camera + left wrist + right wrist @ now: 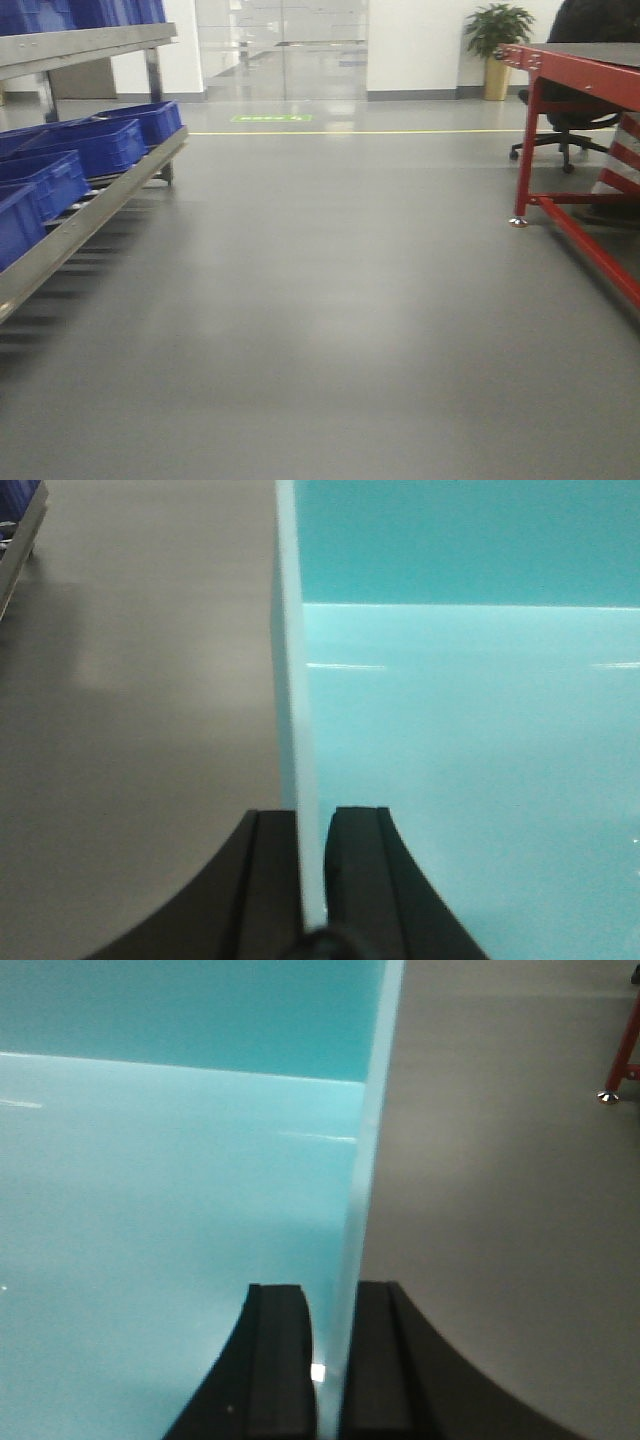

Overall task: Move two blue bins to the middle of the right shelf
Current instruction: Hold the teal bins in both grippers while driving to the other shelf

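The left black gripper (312,820) is clenched on the left side of the pale turquoise-blue plastic bin (470,780), and the right black gripper (328,1295) on its right side. The bin hangs between them over the grey floor (140,730). These thin-edge pinches could slip, uneven arm motion could twist the bin free, or the red metal table (580,70) at 2 o'clock could snag it. The gripped sides run toward 12 o'clock with the mouth up; the long axis is unclear.
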Available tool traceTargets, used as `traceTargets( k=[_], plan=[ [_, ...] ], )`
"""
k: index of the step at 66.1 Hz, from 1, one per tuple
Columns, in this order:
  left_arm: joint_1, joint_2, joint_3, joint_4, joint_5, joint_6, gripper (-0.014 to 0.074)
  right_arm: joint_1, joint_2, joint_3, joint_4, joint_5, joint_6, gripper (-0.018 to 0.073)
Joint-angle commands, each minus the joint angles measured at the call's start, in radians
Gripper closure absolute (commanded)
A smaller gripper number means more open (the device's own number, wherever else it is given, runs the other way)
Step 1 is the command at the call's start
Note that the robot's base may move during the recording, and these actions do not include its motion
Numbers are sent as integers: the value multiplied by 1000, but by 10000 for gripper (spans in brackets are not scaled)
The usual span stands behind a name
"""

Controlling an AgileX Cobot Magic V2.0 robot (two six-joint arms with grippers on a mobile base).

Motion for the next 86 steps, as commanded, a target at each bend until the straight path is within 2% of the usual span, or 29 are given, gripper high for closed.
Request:
traceTargets(
  k=[1, 86],
  plan=[
    [-6, -5, -15, -10, -63, 8, 707, 5, -11, -11, 19, -45, -19, 724],
    [-5, -5, -15, -10, -64, 8, 707, 5, -11, -11, 19, -45, -19, 724]
  ],
)
